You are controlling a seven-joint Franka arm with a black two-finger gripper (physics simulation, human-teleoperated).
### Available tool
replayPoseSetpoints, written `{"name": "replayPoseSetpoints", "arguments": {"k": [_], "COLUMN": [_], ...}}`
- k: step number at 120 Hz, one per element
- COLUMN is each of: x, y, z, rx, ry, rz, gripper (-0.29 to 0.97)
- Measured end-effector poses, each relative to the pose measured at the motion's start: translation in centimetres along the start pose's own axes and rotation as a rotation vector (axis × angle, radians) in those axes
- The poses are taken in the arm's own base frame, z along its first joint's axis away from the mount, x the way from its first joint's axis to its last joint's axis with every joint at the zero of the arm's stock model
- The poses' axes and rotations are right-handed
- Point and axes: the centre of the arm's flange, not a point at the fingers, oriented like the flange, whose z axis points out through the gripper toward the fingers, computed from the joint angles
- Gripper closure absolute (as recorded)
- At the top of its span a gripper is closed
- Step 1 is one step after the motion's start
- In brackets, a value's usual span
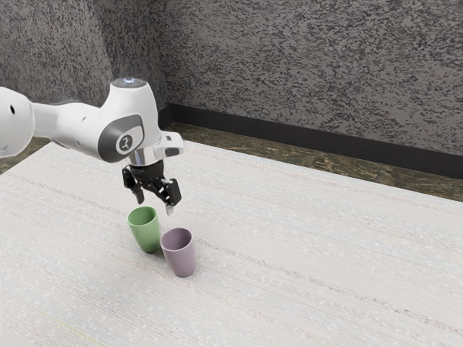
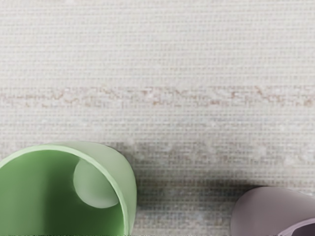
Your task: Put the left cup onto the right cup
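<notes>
Only one mark looks like a label: a small round emblem on the grey side panel of the white arm [image 1: 72, 126], too small to read. Both cups are plain, with no print that can be made out.

The green cup [image 1: 145, 230] stands upright on the bench [image 1: 325, 253], mouth up, the one nearer the exterior view's left. It is a smooth, pale green tumbler without a handle, wider at the rim than at the foot. In the wrist view the green cup [image 2: 120, 177] shows a thin, bright rim, a deeper green inside and a round, paler bottom.

The purple cup [image 1: 178, 252] stands just beside it, toward the exterior view's right and a little nearer the camera. It has the same shape, in a dull mauve, and is also upright. The wrist view shows the purple cup [image 2: 270, 211] apart from the green one, with a strip of bare bench [image 2: 157, 59] between them.

The tool [image 1: 153, 199] hangs above the green cup, clear of its rim. Its black fingers are spread wide and hold nothing.
</notes>
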Motion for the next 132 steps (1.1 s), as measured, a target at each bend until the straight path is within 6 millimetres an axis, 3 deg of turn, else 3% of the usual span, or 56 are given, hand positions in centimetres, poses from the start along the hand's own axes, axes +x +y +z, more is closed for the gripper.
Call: {"name": "replayPoseSetpoints", "arguments": {"k": [56, 132], "x": [0.3, -0.3], "y": [-0.5, -0.7], "z": [0.8, 3.9], "rx": [-0.002, -0.008], "ry": [0.008, -0.007], "rz": [-0.026, -0.052], "gripper": [0.07, 0.10]}}
